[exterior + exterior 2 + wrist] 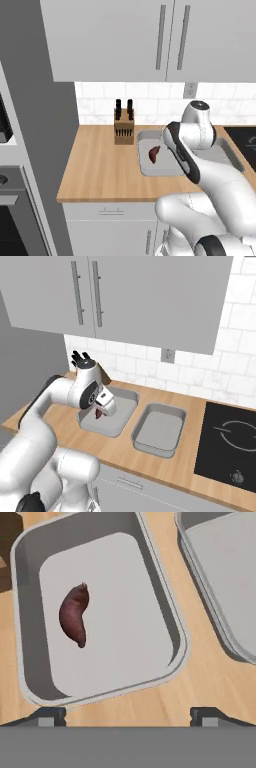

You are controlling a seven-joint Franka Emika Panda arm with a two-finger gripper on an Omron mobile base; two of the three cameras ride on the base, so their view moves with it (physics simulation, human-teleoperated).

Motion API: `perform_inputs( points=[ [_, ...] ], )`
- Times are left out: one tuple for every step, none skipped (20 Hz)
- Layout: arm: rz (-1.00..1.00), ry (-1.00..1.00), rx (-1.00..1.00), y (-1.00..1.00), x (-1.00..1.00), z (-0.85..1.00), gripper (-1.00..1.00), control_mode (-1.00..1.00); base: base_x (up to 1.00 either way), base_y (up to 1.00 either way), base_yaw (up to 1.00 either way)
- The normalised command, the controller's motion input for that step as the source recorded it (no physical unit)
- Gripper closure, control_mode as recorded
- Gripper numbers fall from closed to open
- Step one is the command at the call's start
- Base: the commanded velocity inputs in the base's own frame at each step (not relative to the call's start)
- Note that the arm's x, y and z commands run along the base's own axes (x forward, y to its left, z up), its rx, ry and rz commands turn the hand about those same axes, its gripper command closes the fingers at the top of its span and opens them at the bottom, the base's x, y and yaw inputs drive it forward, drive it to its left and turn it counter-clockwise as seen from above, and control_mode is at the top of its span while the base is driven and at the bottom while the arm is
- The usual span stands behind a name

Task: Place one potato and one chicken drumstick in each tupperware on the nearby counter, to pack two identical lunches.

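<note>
Hand view has the reddish potato (pixel 74 615) lying in the tupperware (pixel 165 602) nearest the knife block (pixel 123 131), toward its left wall; my gripper (pixel 128 714) hovers above, fingers wide, empty; potato looks firm, light, rolls easily; I'd pinch its fat middle.

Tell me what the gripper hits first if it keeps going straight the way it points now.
Probably the near rim of the left tray or the wooden counter just beside it. The gripper points down at that edge, jaws apart and empty. The dark potato lies further in, off that line. Depth is hard to judge.
</note>
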Motion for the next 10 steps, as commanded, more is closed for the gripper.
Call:
perform_inputs(
  points=[
    [0.31, -0.07, -0.02, 0.00, -1.00, 0.79, -1.00, -1.00, 0.00, 0.00, 0.00],
    [0.21, -0.09, -0.05, 0.00, -0.94, 0.85, -1.00, -1.00, 0.00, 0.00, 0.00],
    [0.05, -0.13, -0.08, 0.00, -0.86, 0.84, -1.00, -1.00, 0.00, 0.00, 0.00],
    [0.00, -0.10, -0.12, 0.07, -0.76, 0.75, -1.00, -1.00, 0.00, 0.00, 0.00],
    [0.00, -0.13, -0.13, 0.01, -0.78, 0.76, -1.00, -1.00, 0.00, 0.00, 0.00],
    [0.00, -0.15, -0.13, 0.03, -0.79, 0.75, -1.00, -1.00, 0.00, 0.00, 0.00],
    [0.00, -0.19, -0.12, 0.03, -0.83, 0.85, -1.00, -1.00, 0.00, 0.00, 0.00],
    [0.00, -0.13, -0.10, 0.03, -0.66, 0.72, -1.00, -1.00, 0.00, 0.00, 0.00],
    [0.00, -0.16, -0.12, 0.11, -0.64, 0.73, -1.00, -1.00, 0.00, 0.00, 0.00],
    [0.00, -0.15, -0.05, 0.08, -0.46, 0.75, -1.00, -1.00, 0.00, 0.00, 0.00]
  ],
)
